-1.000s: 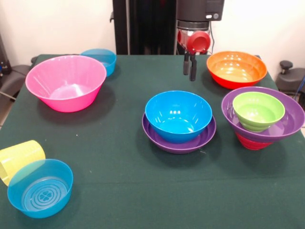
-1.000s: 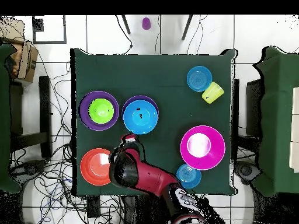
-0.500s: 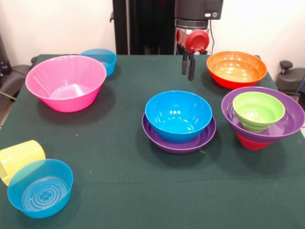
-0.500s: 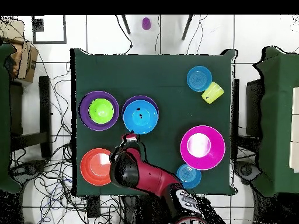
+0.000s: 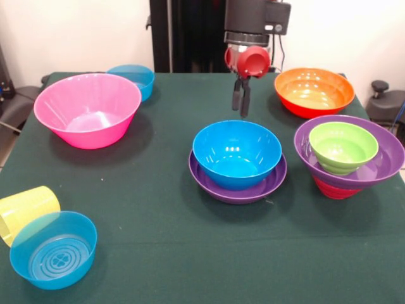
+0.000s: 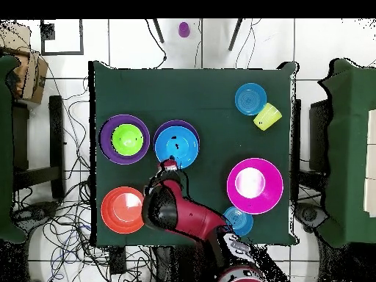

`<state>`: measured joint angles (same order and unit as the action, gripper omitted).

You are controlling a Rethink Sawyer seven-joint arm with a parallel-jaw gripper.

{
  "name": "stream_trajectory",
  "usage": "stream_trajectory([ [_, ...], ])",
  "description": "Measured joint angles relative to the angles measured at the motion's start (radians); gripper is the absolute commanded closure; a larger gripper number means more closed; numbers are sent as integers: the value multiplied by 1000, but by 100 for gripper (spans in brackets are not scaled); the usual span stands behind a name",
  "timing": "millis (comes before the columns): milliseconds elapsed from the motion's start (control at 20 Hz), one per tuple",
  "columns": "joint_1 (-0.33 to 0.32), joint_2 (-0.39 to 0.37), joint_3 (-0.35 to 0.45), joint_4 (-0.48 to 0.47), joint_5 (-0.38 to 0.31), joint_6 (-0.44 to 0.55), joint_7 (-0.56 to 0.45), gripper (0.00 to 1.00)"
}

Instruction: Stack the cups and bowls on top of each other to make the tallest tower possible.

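My gripper [image 5: 240, 113] hangs over the table just behind the blue bowl [image 5: 237, 152], its fingers open and empty. The blue bowl sits in a wide purple bowl [image 5: 237, 187]. A green bowl [image 5: 343, 147] sits in a second purple bowl [image 5: 380, 168], which rests on a red bowl [image 5: 332, 189]. The orange bowl [image 5: 314, 90] stands at the back right and the large pink bowl [image 5: 87, 109] at the back left. A ribbed yellow cup [image 5: 25, 211] lies on its side against a translucent blue bowl [image 5: 54, 249]. In the overhead view the gripper [image 6: 168, 166] is at the blue bowl's [image 6: 176, 147] edge.
A second translucent blue bowl [image 5: 134, 77] stands behind the pink bowl at the table's far edge. A purple cup [image 6: 183, 29] lies on the floor beyond the table in the overhead view. Black feet of a stand show at both sides of the table.
The gripper has moved from beside the orange bowl to the left and nearer in the front view, toward the blue bowl. The bowls and cups have not moved.
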<state>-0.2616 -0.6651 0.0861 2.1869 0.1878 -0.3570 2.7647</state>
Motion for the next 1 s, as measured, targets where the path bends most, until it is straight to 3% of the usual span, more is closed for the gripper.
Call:
stream_trajectory([
  [300,0,58,-3,-55,0,-65,0,0],
  [1000,-15,167,-2,-140,-42,-75,0,0],
])
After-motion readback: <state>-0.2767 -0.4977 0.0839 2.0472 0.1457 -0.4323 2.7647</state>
